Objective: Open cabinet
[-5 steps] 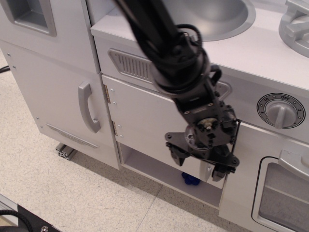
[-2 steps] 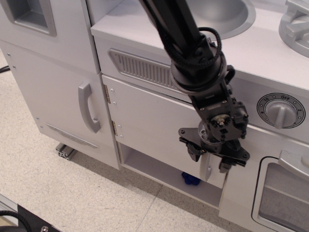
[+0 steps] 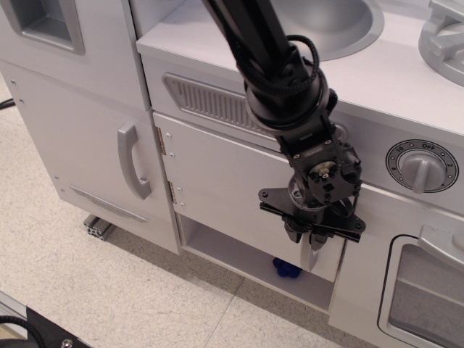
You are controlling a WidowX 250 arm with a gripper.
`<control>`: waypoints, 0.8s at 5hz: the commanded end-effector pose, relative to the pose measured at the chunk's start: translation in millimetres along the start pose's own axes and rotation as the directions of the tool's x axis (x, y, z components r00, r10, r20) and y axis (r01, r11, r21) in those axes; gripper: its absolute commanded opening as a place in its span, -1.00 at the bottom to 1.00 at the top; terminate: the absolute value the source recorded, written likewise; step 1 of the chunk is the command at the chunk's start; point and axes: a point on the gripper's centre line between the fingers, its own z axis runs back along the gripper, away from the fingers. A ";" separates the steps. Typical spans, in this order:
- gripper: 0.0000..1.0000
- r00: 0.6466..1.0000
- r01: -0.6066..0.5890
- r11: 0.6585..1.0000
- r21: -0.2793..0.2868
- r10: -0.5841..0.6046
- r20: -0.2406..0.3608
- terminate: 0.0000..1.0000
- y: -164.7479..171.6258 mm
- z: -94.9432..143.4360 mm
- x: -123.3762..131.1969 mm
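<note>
The cabinet's squarish white door [image 3: 217, 181] is hinged on its left and looks closed or nearly closed. Its vertical grey loop handle [image 3: 311, 259] runs along the door's right side and is mostly hidden behind my black gripper [image 3: 308, 238]. Only the handle's lower end shows below the fingertips, and its top is hidden behind the gripper. The fingers have come together around the handle. The arm reaches down from the top of the frame across the counter front.
A taller white door with a grey handle [image 3: 133, 161] stands to the left. An oven door with a window [image 3: 428, 290] and a timer knob [image 3: 420, 167] are at the right. A sink [image 3: 326, 22] is above. A small blue object [image 3: 286, 270] lies on the open shelf below the door.
The gripper moved right onto the handle, then shifted slightly left and up. Its fingers went from spread wide to close together around the handle.
</note>
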 end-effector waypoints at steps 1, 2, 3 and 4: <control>-1.00 0.998 0.054 0.998 -0.006 -0.054 0.028 -1.00 7.5 20.4 -12.2; -1.00 0.995 0.096 0.995 -0.025 -0.096 -0.012 -1.00 25.0 28.9 -30.7; -1.00 0.989 0.143 0.989 -0.036 -0.144 -0.038 -1.00 44.5 30.8 -40.2; -1.00 0.990 0.134 0.991 -0.022 -0.135 -0.038 -1.00 57.4 36.4 -38.4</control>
